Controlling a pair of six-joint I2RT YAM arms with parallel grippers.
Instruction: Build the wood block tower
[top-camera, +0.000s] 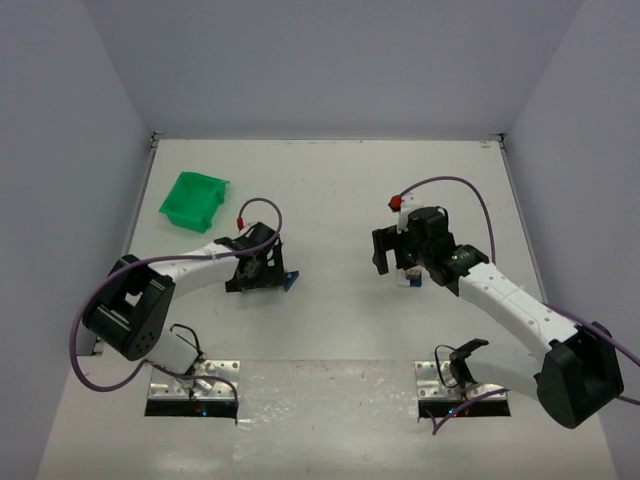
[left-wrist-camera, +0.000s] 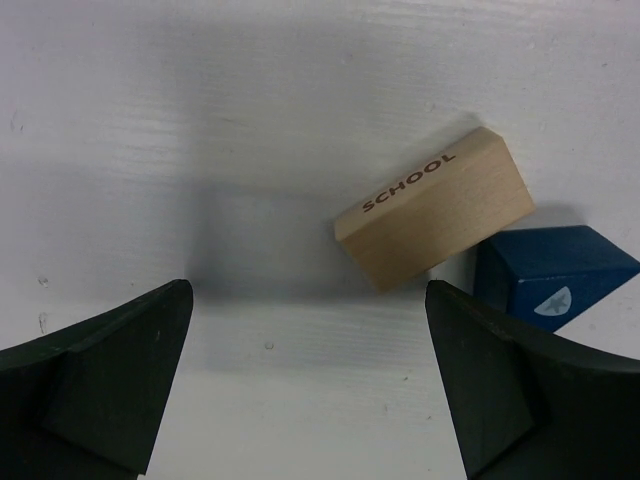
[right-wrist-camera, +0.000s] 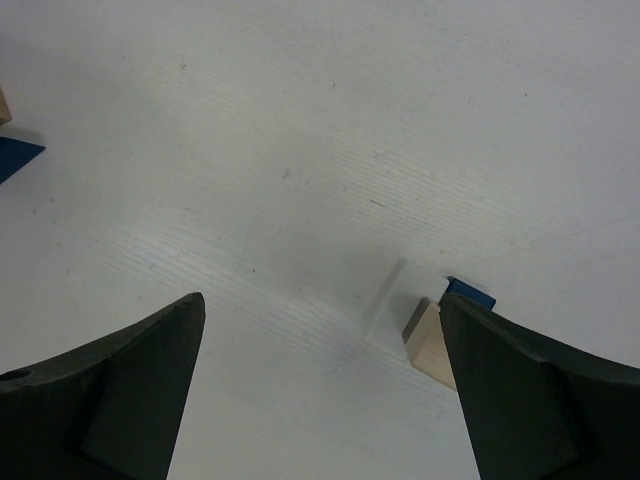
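Wide-spread gripper hangs over table; white block, tan block, blue block cluster together.

Robotics lab, white walls, bolted arms

White tabletop within plain pale grey walls on three sides, under soft even light.

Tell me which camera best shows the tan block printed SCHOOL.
Left wrist: the tan block lies whole ahead of the open left hand, lettering readable. The top view hides it under that hand; the right wrist catches at most a tan sliver at its left edge.
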